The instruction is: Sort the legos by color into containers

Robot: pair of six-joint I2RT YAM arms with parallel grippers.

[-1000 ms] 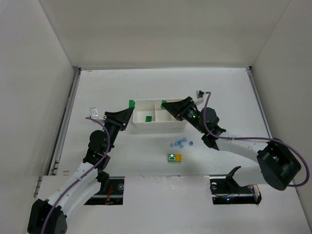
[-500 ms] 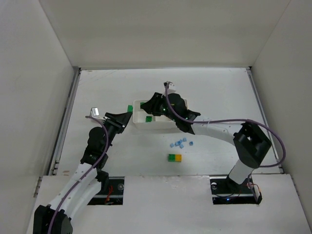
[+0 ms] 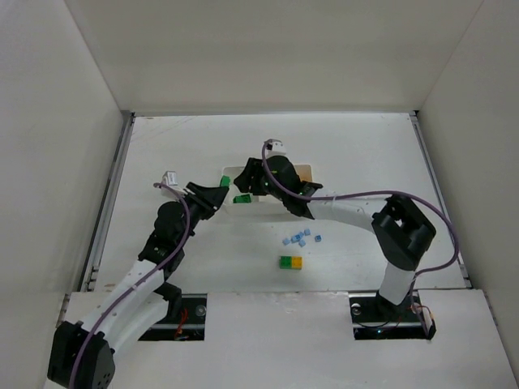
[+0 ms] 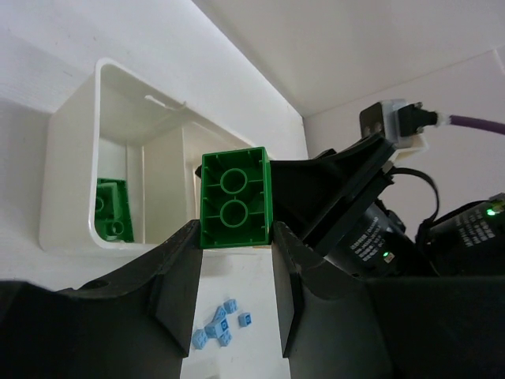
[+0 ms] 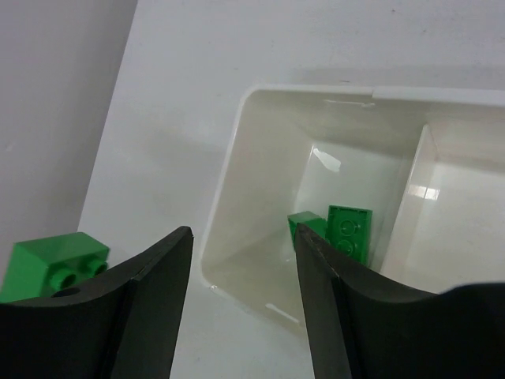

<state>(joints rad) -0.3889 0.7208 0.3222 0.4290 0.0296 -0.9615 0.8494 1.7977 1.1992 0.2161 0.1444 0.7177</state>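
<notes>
The white tray [image 3: 230, 201] lies at mid-table, largely covered by my right arm. My right gripper [image 3: 243, 180] is open and empty above the tray's left compartment [image 5: 268, 197], where two green legos [image 5: 341, 229] lie. My left gripper [image 3: 220, 185] is shut on a green lego [image 4: 234, 199] and holds it just left of the tray [image 4: 75, 150], close to the right gripper's fingers. That held lego also shows in the right wrist view [image 5: 51, 264]. Several tiny light blue legos [image 3: 300, 238] and a green and yellow pair [image 3: 290, 262] lie on the table in front of the tray.
White walls close in the table on the left, back and right. The two grippers are close together at the tray's left end. The blue legos show between the left gripper's fingers [image 4: 218, 328].
My right gripper swung left from the tray's middle to its left compartment, where a second green lego now lies. My left gripper moved slightly down with its green lego.
</notes>
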